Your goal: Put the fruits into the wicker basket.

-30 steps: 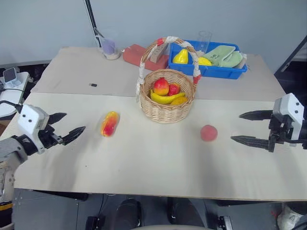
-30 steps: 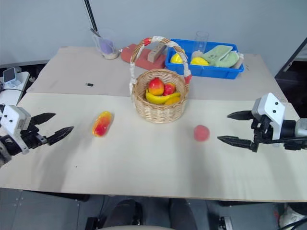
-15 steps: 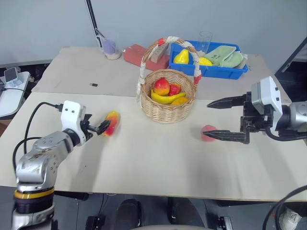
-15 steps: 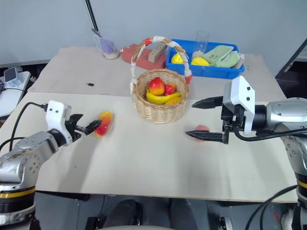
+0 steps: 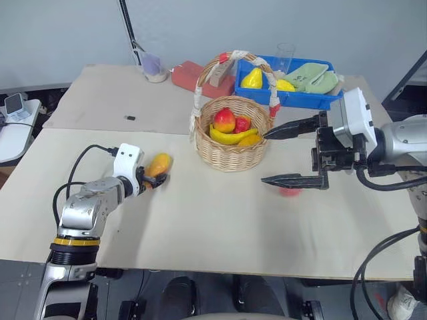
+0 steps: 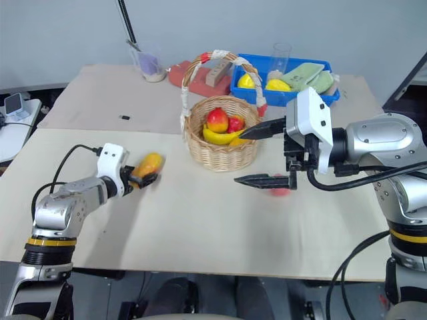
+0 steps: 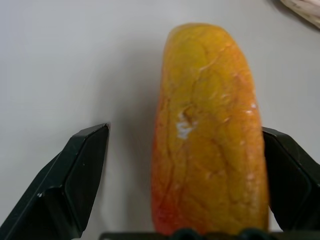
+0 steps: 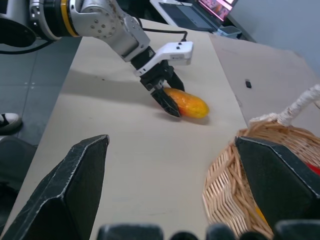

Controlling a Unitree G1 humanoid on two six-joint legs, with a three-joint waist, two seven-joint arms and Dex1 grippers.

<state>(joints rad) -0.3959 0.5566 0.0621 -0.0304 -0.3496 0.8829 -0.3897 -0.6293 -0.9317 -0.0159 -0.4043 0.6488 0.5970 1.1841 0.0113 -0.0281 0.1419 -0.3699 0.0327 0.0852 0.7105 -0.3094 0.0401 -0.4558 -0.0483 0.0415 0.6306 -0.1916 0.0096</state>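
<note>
The left tool [image 5: 152, 179] sits at centre left of the left eye view, spread wide around the near end of the mango [image 5: 159, 164], which lies on the table [image 5: 213, 220]. In the left wrist view the mango [image 7: 210, 130] fills the gap between the two black fingers [image 7: 75, 185]; one finger is just beside its flank, the other stands apart from it, and whether either touches cannot be told. The fruit is not lifted.

The right tool [image 5: 280, 155] hangs at centre right of the frame, also spread wide, one finger reaching toward the rim of the wicker basket [image 5: 232, 143], the other lower, over the peach [image 5: 290, 192]. The peach rests on the table, partly hidden beneath that lower finger, apart from the basket. The right wrist view looks between the spread fingers [image 8: 70, 190] at the basket's woven wall [image 8: 235, 190], the mango [image 8: 186, 103] and the left tool [image 8: 165, 92] beyond.

The basket stands at upper centre of the frame with red and yellow fruit already inside, its cloth-wrapped handle arching above. Behind it, at upper right, is a blue tray [image 5: 288, 98] holding yellow fruit and a green cloth
</note>
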